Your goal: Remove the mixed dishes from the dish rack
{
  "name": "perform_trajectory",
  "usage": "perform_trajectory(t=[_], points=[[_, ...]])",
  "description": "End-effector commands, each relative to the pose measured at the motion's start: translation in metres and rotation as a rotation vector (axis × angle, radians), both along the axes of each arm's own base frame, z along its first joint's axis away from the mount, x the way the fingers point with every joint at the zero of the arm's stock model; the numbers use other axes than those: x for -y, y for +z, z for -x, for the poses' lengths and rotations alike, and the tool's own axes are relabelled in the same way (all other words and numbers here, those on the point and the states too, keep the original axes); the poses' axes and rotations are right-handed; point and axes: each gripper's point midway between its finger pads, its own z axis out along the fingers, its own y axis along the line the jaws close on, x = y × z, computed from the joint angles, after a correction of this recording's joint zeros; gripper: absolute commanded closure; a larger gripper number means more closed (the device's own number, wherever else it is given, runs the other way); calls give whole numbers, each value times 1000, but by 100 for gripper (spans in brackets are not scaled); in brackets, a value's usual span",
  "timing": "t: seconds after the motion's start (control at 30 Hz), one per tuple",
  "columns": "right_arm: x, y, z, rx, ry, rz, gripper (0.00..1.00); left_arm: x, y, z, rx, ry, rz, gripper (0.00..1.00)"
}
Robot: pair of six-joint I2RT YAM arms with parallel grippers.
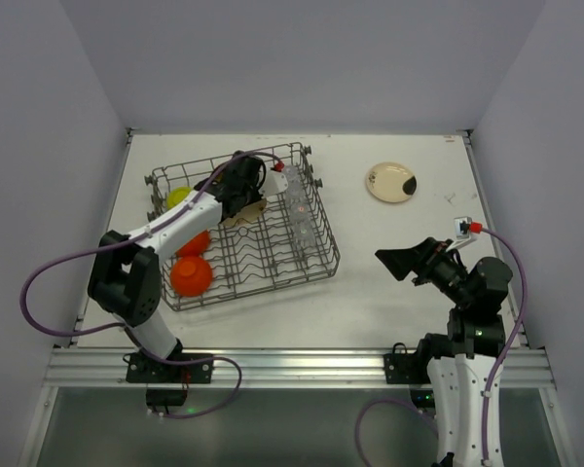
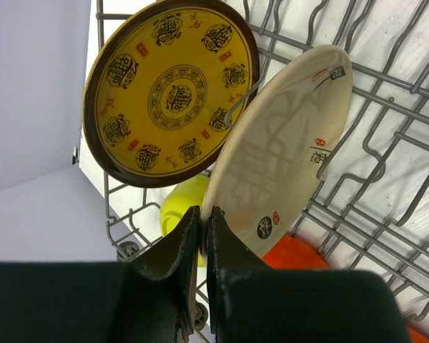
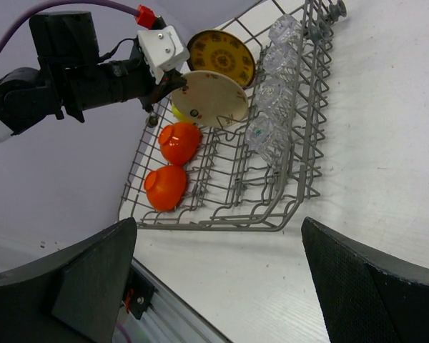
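The grey wire dish rack (image 1: pixel 264 291) holds two orange bowls (image 1: pixel 191 276), a lime-yellow bowl (image 1: pixel 178 196) and a row of clear glass cups (image 1: pixel 298 209). In the left wrist view a brown-gold patterned plate (image 2: pixel 171 89) and a cream plate (image 2: pixel 279 153) stand on edge in the rack (image 2: pixel 386 107). My left gripper (image 2: pixel 204 218) is shut on the cream plate's upper rim, above the lime-yellow bowl (image 2: pixel 177 207). My right gripper (image 3: pixel 222 279) is open and empty over bare table, right of the rack (image 3: pixel 222 225).
Another cream plate (image 1: pixel 390 182) with a dark spot lies on the table at the back right. Grey walls close in the table on three sides. A metal rail (image 1: pixel 292 365) runs along the near edge.
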Motion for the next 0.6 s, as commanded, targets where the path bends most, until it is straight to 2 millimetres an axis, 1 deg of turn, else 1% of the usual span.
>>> perform_trajectory(t=[0.0,0.1,0.13,0.3,0.37,0.4,0.47,0.5,0.53,0.57], points=[[-3,7,0,22,19,-10,1,-4,17,4,50,-25,-54,100],[-3,6,0,19,18,-13,1,-6,29,3,93,-17,-61,100],[-3,6,0,18,18,-15,1,-7,37,3,116,-11,-59,100],[-3,6,0,15,19,-21,1,-4,60,5,188,-24,-48,100],[-3,6,0,15,20,-24,1,-6,74,5,233,-11,-30,100],[-3,6,-1,16,20,-25,1,-6,85,7,259,-5,-15,100],[-3,5,-2,10,21,-29,1,-6,97,8,291,17,19,100],[-3,5,-2,10,21,-30,1,-5,109,9,317,27,51,100],[-3,5,-2,11,21,-32,1,-6,116,9,336,42,74,100],[-3,6,-3,16,18,-33,1,-6,129,12,363,72,131,100]])
